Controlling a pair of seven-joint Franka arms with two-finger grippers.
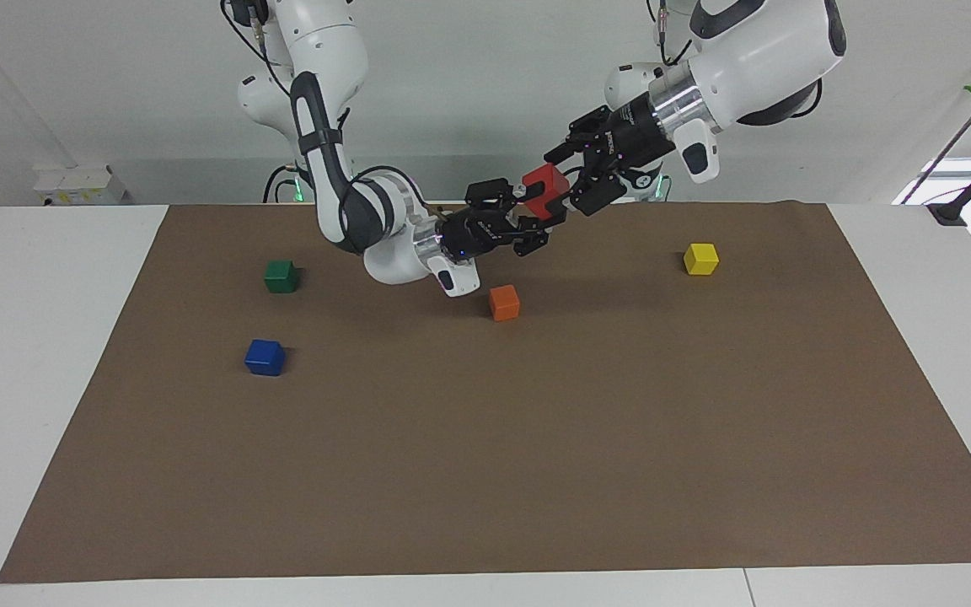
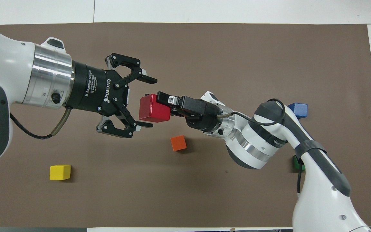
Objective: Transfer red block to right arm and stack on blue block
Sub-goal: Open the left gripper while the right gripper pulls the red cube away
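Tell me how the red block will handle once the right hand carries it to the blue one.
The red block looks rigid: the right hand pinches it with no visible give. It is probably light, held out in mid-air by one side. Its flat faces should sit steady on the blue block, though the two match in size, so misalignment could tip it.

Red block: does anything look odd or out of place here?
Nothing stands out. The red block is held in the air by the right gripper; the left gripper is open around it, over the brown mat.
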